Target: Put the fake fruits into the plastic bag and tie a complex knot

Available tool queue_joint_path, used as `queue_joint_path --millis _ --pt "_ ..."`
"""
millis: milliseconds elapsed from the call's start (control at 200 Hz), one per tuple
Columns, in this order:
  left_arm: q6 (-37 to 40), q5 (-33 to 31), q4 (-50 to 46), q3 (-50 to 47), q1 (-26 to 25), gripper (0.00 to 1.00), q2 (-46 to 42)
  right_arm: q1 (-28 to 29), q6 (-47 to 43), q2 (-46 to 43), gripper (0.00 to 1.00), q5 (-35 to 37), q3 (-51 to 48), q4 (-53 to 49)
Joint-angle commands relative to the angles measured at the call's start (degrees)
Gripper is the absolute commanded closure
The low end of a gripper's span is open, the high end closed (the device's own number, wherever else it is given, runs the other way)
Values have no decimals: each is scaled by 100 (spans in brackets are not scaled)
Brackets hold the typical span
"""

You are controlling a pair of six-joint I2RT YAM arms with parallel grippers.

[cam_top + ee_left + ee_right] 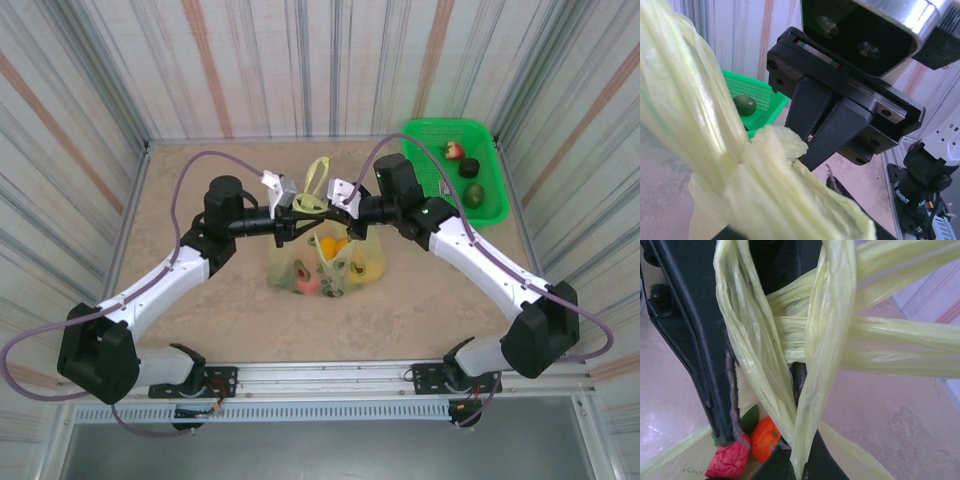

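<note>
The bag (325, 262) is sitting mid-table (200, 300), holding fruits (332, 243). The right gripper (807, 147) is pinching the twisted handles (810, 340) tight. The left gripper (288, 216) is meeting them; it is slightly open.

- The thin translucent crinkly plastic bag (325, 262) is showing pale yellow-green throughout, twisted handles included.
- Inside it, a round plastic orange fruit (767, 437) is showing bright orange beside a bumpy red plastic fruit (730, 460).
- The rigid mesh basket (440, 128) is showing bright green.
- In the basket, a red plastic fruit (455, 150), a dark brown plastic fruit (470, 167) and a dark green plastic fruit (474, 195) are lying.
- The mottled table top (200, 300) is showing beige.
- The striped wall panels (250, 60) are showing white with grey and reddish-brown vertical stripes.
- The left robot arm (160, 285) and right robot arm (490, 260) are showing white shells with black joints.
</note>
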Motion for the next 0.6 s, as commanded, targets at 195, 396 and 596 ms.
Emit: queue_joint_path --millis 195,396,596 --pt "-64 289 399 -52 -87 62 42 76 -113 103 100 -633 202 -390" --pt "-67 375 467 -53 -123 68 81 129 -155 163 100 -709 260 -476" --pt "-13 359 488 -81 -148 95 61 146 -173 110 100 -605 267 -487"
